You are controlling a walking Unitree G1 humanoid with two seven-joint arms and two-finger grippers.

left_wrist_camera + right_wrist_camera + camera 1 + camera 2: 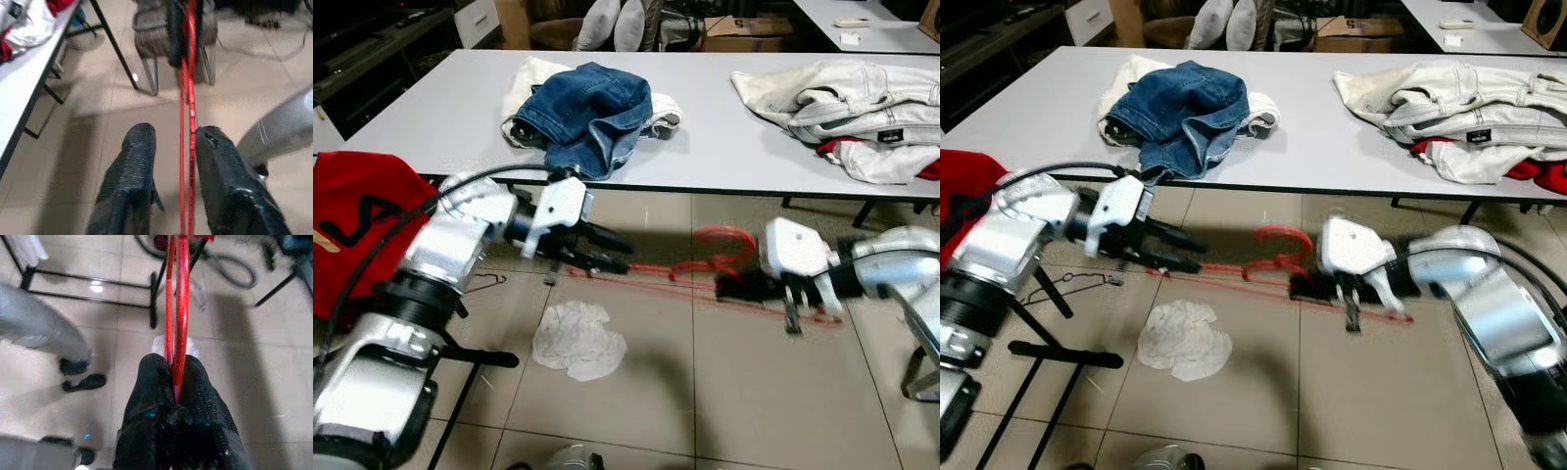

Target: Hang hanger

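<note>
- The red hanger (705, 262) is held in the air between the two arms, in front of the table (724, 147) and above the tiled floor (705, 392); its hook curls up toward 12 o'clock.
- The right gripper (177, 382) is clamped on the hanger's thin red bars, both black fingers pressed against them.
- The left gripper (168, 147) sits at the hanger's other end, at 9 o'clock from the hook. Its fingers (132, 166) are spread apart, with the red bars running between them, close against one finger.
- A crumpled white cloth (578, 340) lies on the floor below the hanger, at about 7 o'clock.
- On the table, blue jeans (592, 113) lie at 11 o'clock and pale clothes (847, 98) at 1 o'clock.
- A red garment (357, 220) hangs at far 9 o'clock, beside the left arm.
</note>
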